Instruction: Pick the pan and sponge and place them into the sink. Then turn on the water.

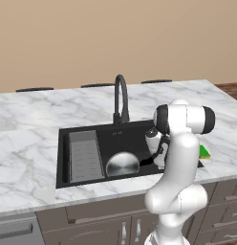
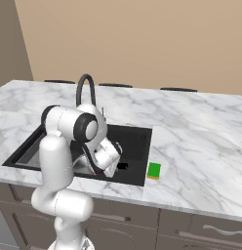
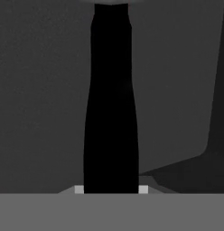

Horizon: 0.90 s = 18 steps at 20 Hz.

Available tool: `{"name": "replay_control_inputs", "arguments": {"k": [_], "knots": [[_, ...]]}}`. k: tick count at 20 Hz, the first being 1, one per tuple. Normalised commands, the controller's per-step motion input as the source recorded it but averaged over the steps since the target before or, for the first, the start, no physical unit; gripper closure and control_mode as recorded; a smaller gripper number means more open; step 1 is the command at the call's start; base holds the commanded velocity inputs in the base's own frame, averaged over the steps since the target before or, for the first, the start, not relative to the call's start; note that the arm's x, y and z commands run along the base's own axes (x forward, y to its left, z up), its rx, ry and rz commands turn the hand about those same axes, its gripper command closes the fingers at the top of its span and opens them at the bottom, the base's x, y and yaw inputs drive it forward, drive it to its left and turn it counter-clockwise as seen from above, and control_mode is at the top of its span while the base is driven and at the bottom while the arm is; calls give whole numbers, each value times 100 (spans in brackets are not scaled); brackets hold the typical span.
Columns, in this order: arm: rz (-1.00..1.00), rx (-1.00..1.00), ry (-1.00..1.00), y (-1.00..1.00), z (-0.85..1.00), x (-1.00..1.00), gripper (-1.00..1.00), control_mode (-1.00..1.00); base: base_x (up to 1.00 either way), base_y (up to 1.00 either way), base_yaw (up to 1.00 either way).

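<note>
the claw (image 3: 111,189) is clenching the thin black handle of the round silver-grey metal pan (image 1: 123,165), lowering it into the black rectangular sink (image 1: 132,134); next, releasing, then fetching the yellow-and-green sponge (image 2: 153,170) off the marble table (image 2: 201,146).

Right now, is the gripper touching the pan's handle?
Touching. In the hand view the black pan handle runs down between the gripper fingertips, with no gap on either side.

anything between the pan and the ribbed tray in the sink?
Nothing: left base view shows bare black sink floor between pan and tray.
</note>
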Motion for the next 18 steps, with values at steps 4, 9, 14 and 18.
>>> {"name": "replay_control_inputs", "arguments": {"k": [4,9,14,18], "knots": [[1,-4,0,4,-15,5,100,-100,0,0,0],[1,-4,-1,2,-14,4,100,-100,0,0,0],[1,-4,-1,2,-17,4,100,-100,0,0,0],[1,-5,-2,2,-18,3,100,-100,0,0,0]]}}
